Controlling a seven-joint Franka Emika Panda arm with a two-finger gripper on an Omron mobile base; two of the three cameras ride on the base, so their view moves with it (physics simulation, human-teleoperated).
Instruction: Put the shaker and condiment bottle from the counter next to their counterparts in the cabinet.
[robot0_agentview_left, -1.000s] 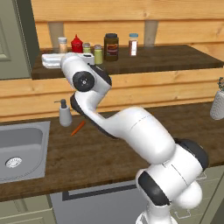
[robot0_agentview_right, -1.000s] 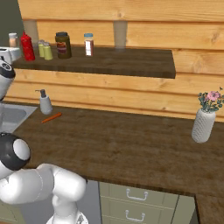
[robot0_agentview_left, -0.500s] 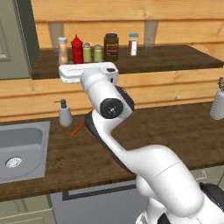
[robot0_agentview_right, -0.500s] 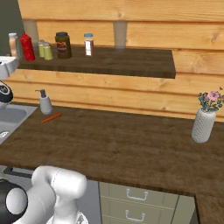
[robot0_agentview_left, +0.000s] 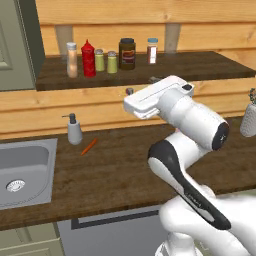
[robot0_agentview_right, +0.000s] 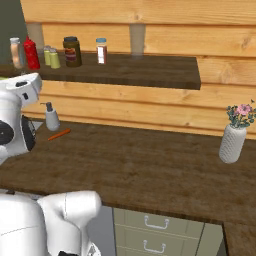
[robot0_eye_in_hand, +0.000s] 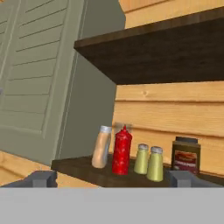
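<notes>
A: So, where do the task's things sit?

B: On the shelf board of the cabinet (robot0_agentview_left: 150, 67), in the upper left of the left base view. The condiment bottle (robot0_agentview_left: 72, 59) stands farthest left, just beside the red squeeze bottle (robot0_agentview_left: 88, 58). To the right of the red one come two small shakers close together; the hand view shows the paler shaker (robot0_eye_in_hand: 141, 159) nearer the red bottle and the shaker (robot0_eye_in_hand: 155, 163) on its right, at the lower middle of that picture.

A: Are they upright?

B: The shakers and the red bottle are. In the hand view the condiment bottle leans a little toward the red squeeze bottle; whether they touch, I cannot tell.

A: What else is on the board?

B: A dark brown jar (robot0_agentview_left: 127, 53) right of the shakers, then a blue-capped jar (robot0_agentview_left: 152, 50).

A: And the tool?

B: The gripper (robot0_eye_in_hand: 111, 178) has its fingers spread wide, one tip at each lower corner of the hand view, nothing between them. It is apart from the bottles, facing them and the grey-green door (robot0_eye_in_hand: 39, 78).

A: The counter (robot0_agentview_left: 115, 172)?

B: A soap dispenser (robot0_agentview_left: 74, 129), an orange stick (robot0_agentview_left: 89, 146) just right of it, the sink (robot0_agentview_left: 22, 170) at lower left, and a flower vase (robot0_agentview_right: 234, 135) far right in the right base view.
</notes>
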